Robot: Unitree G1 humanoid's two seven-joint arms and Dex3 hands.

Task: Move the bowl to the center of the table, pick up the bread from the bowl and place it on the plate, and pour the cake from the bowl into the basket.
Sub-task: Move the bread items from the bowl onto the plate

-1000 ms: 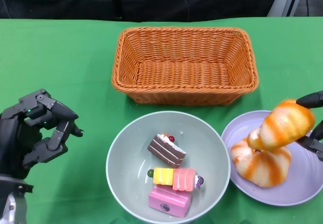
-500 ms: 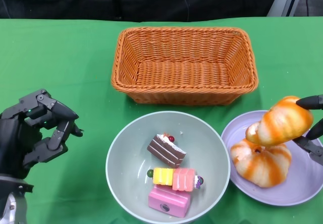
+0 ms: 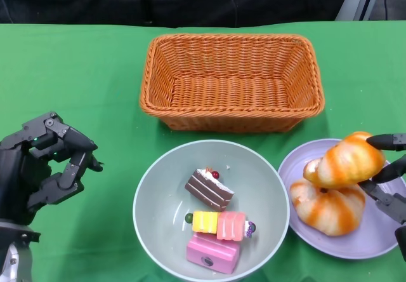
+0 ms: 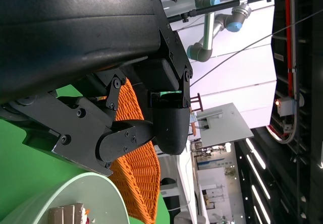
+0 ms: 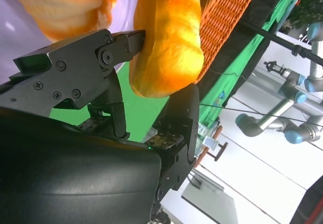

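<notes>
A pale green bowl (image 3: 158, 183) sits front and centre with several toy cake pieces (image 3: 212, 213) inside. To its right a lavender plate (image 3: 374, 237) carries one orange-striped bread (image 3: 327, 209). My right hand (image 3: 387, 174) grips a second bread (image 3: 346, 161) just above that plate, resting on or near the first loaf; the right wrist view shows the fingers (image 5: 101, 57) clamped on this bread (image 5: 166, 37). Far left, my left hand (image 3: 41, 167) hovers over the cloth with curled fingers and nothing in it. An empty wicker basket (image 3: 231, 114) stands behind the bowl.
A green cloth (image 3: 76, 79) covers the table. The basket's rim (image 4: 136, 168) and the bowl's edge (image 4: 60, 199) appear in the left wrist view. Black curtain runs along the far table edge.
My right hand has lowered the held bread toward the plate, bringing it down onto the loaf lying there. The left hand, bowl and basket have stayed put.
</notes>
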